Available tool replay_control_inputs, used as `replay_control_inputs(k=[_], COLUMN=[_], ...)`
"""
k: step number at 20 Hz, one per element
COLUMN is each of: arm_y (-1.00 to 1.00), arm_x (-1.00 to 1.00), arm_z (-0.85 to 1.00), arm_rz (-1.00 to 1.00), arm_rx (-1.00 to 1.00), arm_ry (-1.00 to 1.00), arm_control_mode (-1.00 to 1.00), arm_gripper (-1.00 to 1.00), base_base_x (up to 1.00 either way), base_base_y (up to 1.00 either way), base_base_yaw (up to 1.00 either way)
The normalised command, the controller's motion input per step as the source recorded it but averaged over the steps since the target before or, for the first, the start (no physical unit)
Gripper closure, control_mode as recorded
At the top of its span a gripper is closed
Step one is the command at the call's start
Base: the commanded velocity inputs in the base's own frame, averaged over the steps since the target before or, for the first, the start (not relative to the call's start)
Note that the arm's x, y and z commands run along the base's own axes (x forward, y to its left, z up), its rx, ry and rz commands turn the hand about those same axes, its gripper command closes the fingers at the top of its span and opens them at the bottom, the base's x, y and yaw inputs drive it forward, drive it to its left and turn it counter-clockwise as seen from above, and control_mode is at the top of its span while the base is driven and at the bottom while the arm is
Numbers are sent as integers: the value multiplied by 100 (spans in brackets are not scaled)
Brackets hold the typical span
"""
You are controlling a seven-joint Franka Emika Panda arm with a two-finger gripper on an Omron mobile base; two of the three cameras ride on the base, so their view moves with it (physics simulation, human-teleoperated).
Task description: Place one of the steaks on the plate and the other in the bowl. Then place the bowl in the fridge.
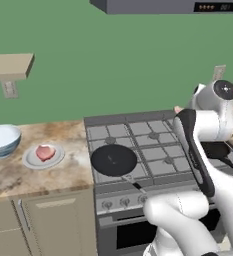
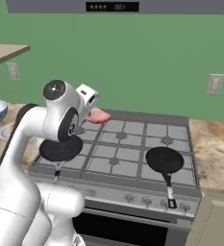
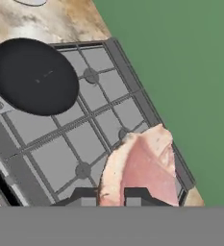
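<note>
The gripper (image 3: 111, 198) hangs above the back of the stove (image 1: 153, 150), closed on a steak (image 3: 142, 168), with open air beneath it. On the way left, a black pan (image 1: 113, 160) sits low on the front burner. Beyond it the counter (image 1: 48, 175) holds the plate (image 1: 43, 156), already carrying a steak (image 1: 45, 152), just beside the bowl (image 1: 3, 140), whose inside is free. A shelf (image 1: 9, 66) hangs well above them.

I see grey gas stove (image 2: 128, 149) with dark grates, 2 black frying pans on it: 1 front right (image 2: 164, 160), 1 at left (image 1: 113, 160). Marble-look desk (image 1: 18, 170) flanks stove. Green wall (image 1: 113, 60) behind, wooden shelf (image 1: 8, 66) upper left, outlet (image 2: 214, 83) right.
</note>
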Motion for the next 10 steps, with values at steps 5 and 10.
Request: replay_control_inputs(k=[5, 10], arm_y=[0, 0], arm_x=[0, 0], arm_z=[0, 0], arm_rz=[0, 0], arm_rx=[0, 0], arm_ry=[0, 0], arm_control_mode=[100, 100], arm_gripper=[100, 100], base_base_x=[-30, -26], base_base_y=[94, 100], base_base_yaw=[8, 8])
